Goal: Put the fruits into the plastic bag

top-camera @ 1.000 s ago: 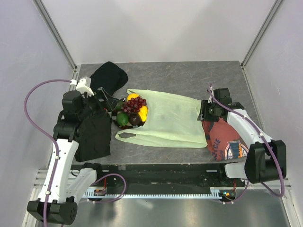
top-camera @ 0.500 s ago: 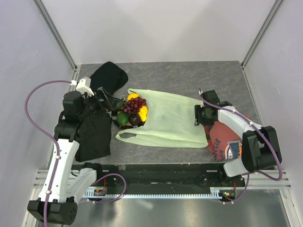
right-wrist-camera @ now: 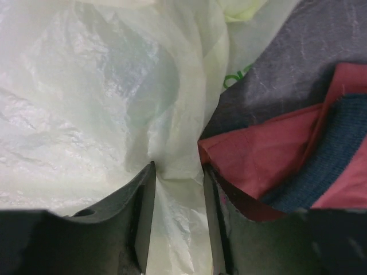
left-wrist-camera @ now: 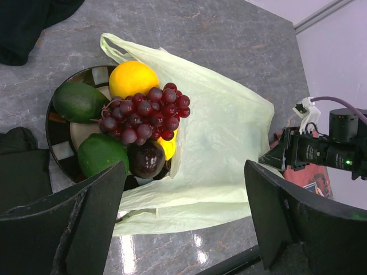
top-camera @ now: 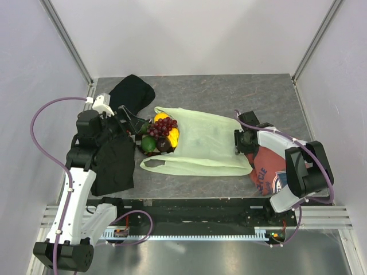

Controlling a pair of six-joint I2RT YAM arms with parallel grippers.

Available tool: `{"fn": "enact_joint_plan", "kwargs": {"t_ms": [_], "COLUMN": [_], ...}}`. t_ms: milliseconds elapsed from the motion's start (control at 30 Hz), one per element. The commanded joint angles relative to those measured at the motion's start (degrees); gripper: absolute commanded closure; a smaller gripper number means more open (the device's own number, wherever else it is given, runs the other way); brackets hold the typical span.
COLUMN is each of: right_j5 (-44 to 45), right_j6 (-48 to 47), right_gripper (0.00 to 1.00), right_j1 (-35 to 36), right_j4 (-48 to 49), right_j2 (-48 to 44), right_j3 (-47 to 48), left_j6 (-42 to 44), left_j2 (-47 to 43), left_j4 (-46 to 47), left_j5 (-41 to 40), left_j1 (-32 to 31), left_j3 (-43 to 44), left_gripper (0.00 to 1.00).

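The fruits sit on a dark plate (left-wrist-camera: 57, 146): purple grapes (left-wrist-camera: 146, 112), a lemon (left-wrist-camera: 133, 77), two green ones (left-wrist-camera: 77, 102), a dark brown one (left-wrist-camera: 146, 159). In the top view the pile (top-camera: 160, 133) lies at the left, mouth end of the pale green plastic bag (top-camera: 206, 143), which lies flat. My left gripper (top-camera: 133, 123) is open and empty, just left of the plate; its wrist view (left-wrist-camera: 184, 172) looks at a slant onto the plate and the bag. My right gripper (top-camera: 239, 141) is at the bag's right edge; in its wrist view (right-wrist-camera: 179, 169) the jaws are closing on bunched bag plastic (right-wrist-camera: 114, 103).
A red printed shirt (top-camera: 272, 169) lies under my right arm, touching the bag's right edge; it also shows in the right wrist view (right-wrist-camera: 269, 154). One black cloth (top-camera: 132, 91) lies at the back left, another (top-camera: 114, 163) under my left arm.
My right gripper has come down onto the bag's right edge and is closing on the plastic. The left arm and the fruits have not moved.
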Motion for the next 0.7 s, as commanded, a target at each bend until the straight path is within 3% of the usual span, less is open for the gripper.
{"fn": "enact_joint_plan", "kwargs": {"t_ms": [0,33,67,133,167,500,667], "right_j5": [-0.6,-0.4,-0.3,0.8,1.5,15.8,22.1], "right_j6": [0.6,0.6,1.2,1.7,2.2,0.8,-0.6], "right_gripper": [0.62,0.69,0.82,0.97,1.00,1.00,1.00], "right_j1": [1.2,1.2,1.1,1.1,1.1,0.5,-0.8], "right_j4": [2.4,2.3,2.4,2.1,1.8,-9.3,-13.1], "right_j2": [1.3,1.7,1.5,0.5,-0.1,-10.6,-10.9], "right_j3": [0.2,0.4,0.6,0.8,1.1,13.1,17.9], "left_j6": [-1.6,-1.6,-1.6,-1.4,-1.3,2.3,2.9], "left_j2": [-1.1,-1.1,-1.5,-1.9,-2.4,-1.9,-1.6], "left_j4": [2.7,2.7,2.7,2.7,2.7,2.4,4.5], "left_j5": [0.7,0.7,0.8,0.7,0.7,6.2,10.1], "left_j1": [0.2,0.2,0.3,0.2,0.2,0.2,0.2], "left_j3": [0.1,-0.1,-0.2,-0.3,-0.2,1.1,1.2], "left_gripper": [0.09,0.09,0.09,0.09,0.09,0.10,0.10]}}
